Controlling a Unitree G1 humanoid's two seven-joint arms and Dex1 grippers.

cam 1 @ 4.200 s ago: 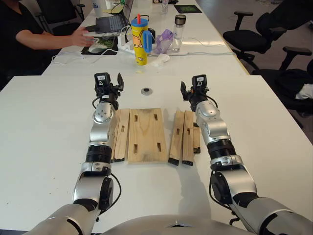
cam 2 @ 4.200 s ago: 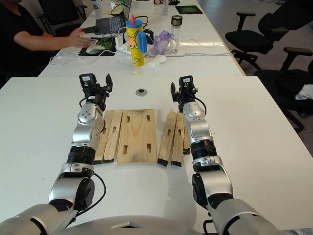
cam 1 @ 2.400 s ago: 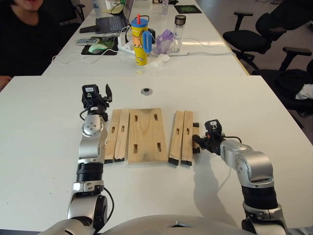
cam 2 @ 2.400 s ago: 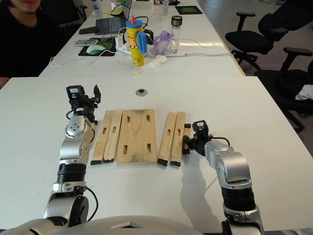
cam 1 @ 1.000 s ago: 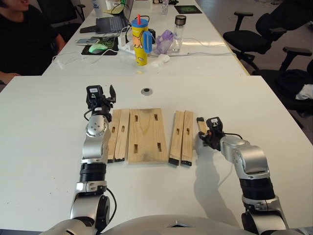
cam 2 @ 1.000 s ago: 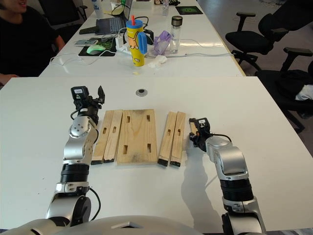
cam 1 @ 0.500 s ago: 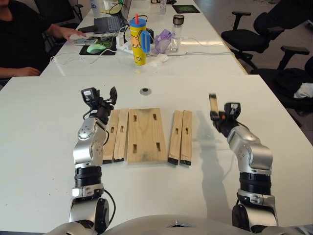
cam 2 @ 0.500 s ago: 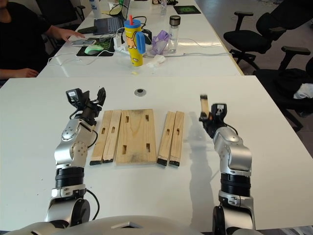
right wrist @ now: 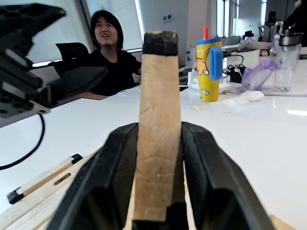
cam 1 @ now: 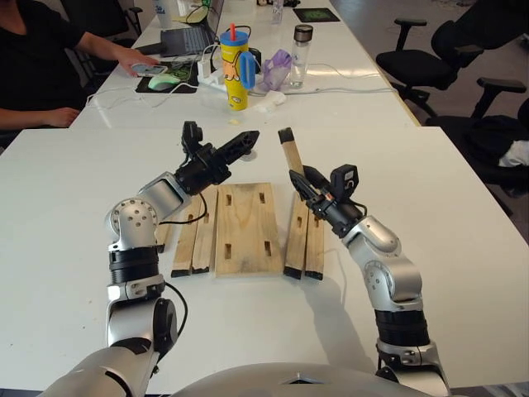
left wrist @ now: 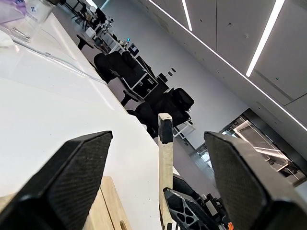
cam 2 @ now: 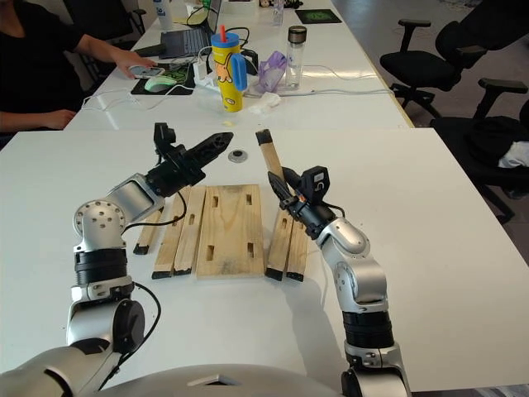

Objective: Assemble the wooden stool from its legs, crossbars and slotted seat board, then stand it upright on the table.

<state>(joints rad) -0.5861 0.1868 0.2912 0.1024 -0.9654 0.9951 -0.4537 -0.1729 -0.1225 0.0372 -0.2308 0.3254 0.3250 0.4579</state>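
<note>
Wooden crossbar [cam 1: 290, 154] clamped in right gripper [cam 1: 299, 179], raised above right-hand legs [cam 1: 307, 236], long axis near upright. Left gripper [cam 1: 240, 147] spread wide, aimed at it from left, near, apart.

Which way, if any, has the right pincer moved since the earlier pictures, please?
Yes: holding a crossbar, the right pincer lifted and swung toward the seat board.
</note>
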